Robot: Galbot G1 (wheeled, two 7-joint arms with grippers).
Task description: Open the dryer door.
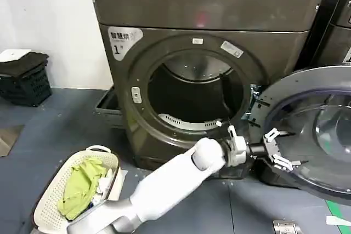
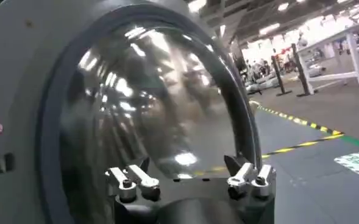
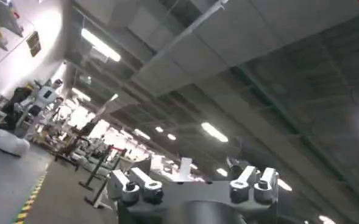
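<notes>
Fingers of your left gripper [image 1: 281,149] stand apart with nothing between them, reached across in front of the dryer [image 1: 203,42] and poised at the inner face of the dryer door [image 1: 307,130]. In the head view the tips sit on or just off the door's grey inner ring; whether they touch it you cannot tell from here. In the left wrist view the same spread fingers [image 2: 133,181] frame the domed glass of the door, which rises just beyond them.

The door is already swung wide, hanging from its hinge on the right side of the dryer's round opening [image 1: 189,94], with its inner face turned towards you and the drum mouth bare. By the look of it the opening is largely done.

Expect the door to feel stiff and fairly heavy, swinging only about its hinge. The domed glass is smooth and likely slippery, so it is a poor place to grip or push. Judge the grey ring or the outer rim, far from the hinge, as your better hold.

Your right gripper [image 3: 191,189] is raised away from the dryer, pointing at the ceiling, its fingers apart and empty.
</notes>
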